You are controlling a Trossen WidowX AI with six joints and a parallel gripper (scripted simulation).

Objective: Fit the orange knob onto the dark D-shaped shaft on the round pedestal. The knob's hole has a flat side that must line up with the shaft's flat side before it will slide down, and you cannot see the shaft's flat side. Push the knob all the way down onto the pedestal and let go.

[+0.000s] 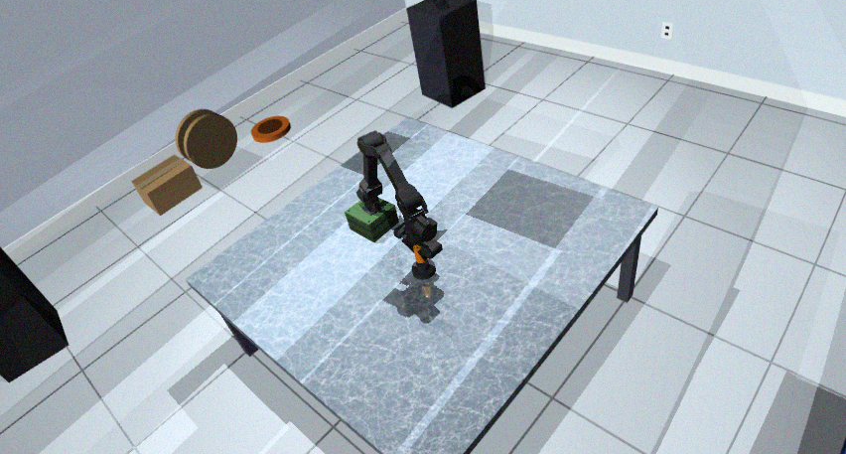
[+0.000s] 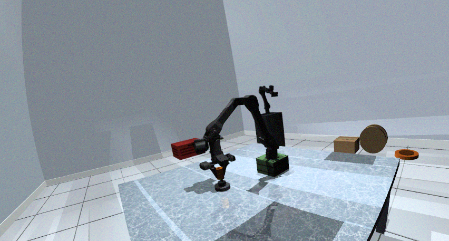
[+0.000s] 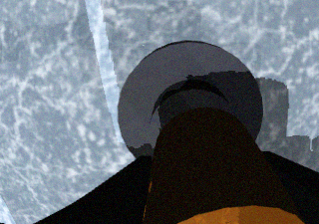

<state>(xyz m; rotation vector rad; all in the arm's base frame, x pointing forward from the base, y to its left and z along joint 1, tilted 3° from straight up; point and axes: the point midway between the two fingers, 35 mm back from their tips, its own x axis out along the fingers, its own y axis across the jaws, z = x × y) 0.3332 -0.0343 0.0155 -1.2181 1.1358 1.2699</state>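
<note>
The orange knob is upright between the fingers of my gripper, which is shut on it. In the wrist view its side is dark brown in shadow, with a bright orange part at the bottom edge. The dark round pedestal stands on the table directly beneath the knob. A narrower dark raised part shows at the pedestal's middle. The knob and fingers hide the shaft and the hole. I cannot tell whether the knob's lower end touches the raised part.
The arm's green base block stands on the pale marbled table. Patches of shadow cross the tabletop. A brown box, round brown discs, an orange ring, a red crate and black stands are around the table.
</note>
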